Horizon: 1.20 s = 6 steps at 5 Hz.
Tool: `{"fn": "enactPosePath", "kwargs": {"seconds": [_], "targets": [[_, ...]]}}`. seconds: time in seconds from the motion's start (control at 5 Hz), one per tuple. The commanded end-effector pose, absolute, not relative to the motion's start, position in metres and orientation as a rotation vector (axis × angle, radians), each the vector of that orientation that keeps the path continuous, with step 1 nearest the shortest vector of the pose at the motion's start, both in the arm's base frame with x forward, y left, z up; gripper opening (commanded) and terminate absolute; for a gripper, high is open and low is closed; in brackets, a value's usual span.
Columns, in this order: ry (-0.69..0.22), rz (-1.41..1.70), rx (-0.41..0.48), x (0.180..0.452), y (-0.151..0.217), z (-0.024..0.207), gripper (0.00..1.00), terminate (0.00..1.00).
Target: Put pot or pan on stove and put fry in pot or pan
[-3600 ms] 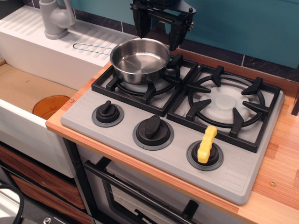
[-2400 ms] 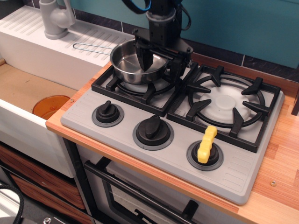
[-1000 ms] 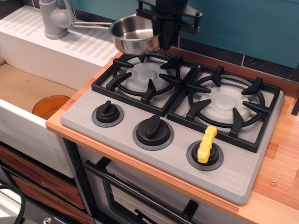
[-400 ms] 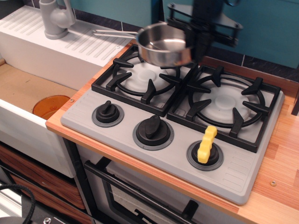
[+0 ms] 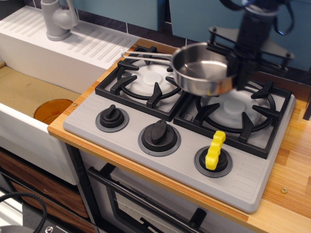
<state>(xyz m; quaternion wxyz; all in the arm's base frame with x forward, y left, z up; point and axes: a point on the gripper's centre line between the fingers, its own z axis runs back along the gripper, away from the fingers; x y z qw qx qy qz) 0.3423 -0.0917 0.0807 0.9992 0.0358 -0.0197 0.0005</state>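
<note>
The shiny steel saucepan (image 5: 201, 70) hangs in the air, held by its right rim, over the gap between the two burners and the left part of the right burner grate (image 5: 236, 109). Its wire handle (image 5: 146, 55) points left over the left burner (image 5: 146, 80). My black gripper (image 5: 235, 68) is shut on the pan's rim; it is blurred. The yellow crinkle-cut fry (image 5: 215, 149) lies on the right knob of the grey stove (image 5: 126, 145).
A white sink unit with a grey tap (image 5: 57, 19) stands at the left, with an orange disc (image 5: 52, 110) in the basin below. Two more black knobs (image 5: 112, 116) (image 5: 159, 133) sit along the stove's front. A wooden counter (image 5: 294, 160) lies to the right.
The gripper closed on the pan on the left burner, lifted it and carried it right; it now hangs lower, near the right burner. The fry has not moved.
</note>
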Motion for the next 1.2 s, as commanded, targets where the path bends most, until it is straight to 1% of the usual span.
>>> {"fn": "enactPosePath", "kwargs": {"seconds": [0.0, 0.2, 0.6, 0.8, 1.0], "targets": [[-0.175, 0.028, 0.041, 0.34, -0.134, 0.104, 0.0, 0.0], [-0.194, 0.033, 0.043, 0.346, -0.141, 0.102, 0.0, 0.0], [-0.232, 0.014, 0.06, 0.368, -0.131, 0.098, 0.0, 0.0], [-0.237, 0.006, 0.063, 0.38, -0.121, 0.097, 0.0, 0.0], [-0.22, 0.021, 0.071, 0.382, -0.118, 0.097, 0.0, 0.0]]}}
